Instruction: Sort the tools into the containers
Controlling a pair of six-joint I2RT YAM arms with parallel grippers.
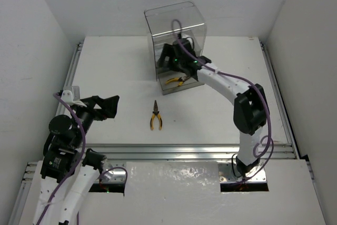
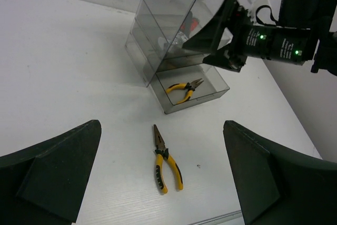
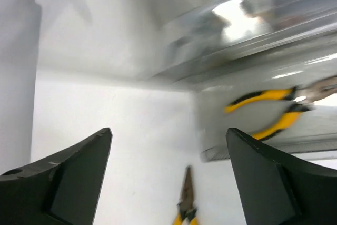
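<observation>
In front of the container unit (image 2: 168,14), on the white desk (image 2: 63,67), one pair of yellow-handled pliers (image 2: 166,164) lies loose. Its nose points toward the unit and it sits well apart from it. A second pair of yellow-handled pliers (image 2: 184,89) lies inside the bottom tray (image 2: 197,102), which is slid out from the unit's front.

The right gripper (image 3: 168,135) hovers at the front of the unit, just above the open tray. Its fingers are spread apart with nothing between them, though its own view is smeared. The left gripper (image 1: 113,108) hangs high to the left of the unit and well apart from it. Its fingers are also apart and empty, and they frame the loose pliers in its wrist view.

The second pliers look delivered, so the step in hand appears to be fetching the loose pair. The right arm seems better placed for this. It would need to descend over the handles, line its fingers across them and close. It would then carry the pliers to the open tray.
</observation>
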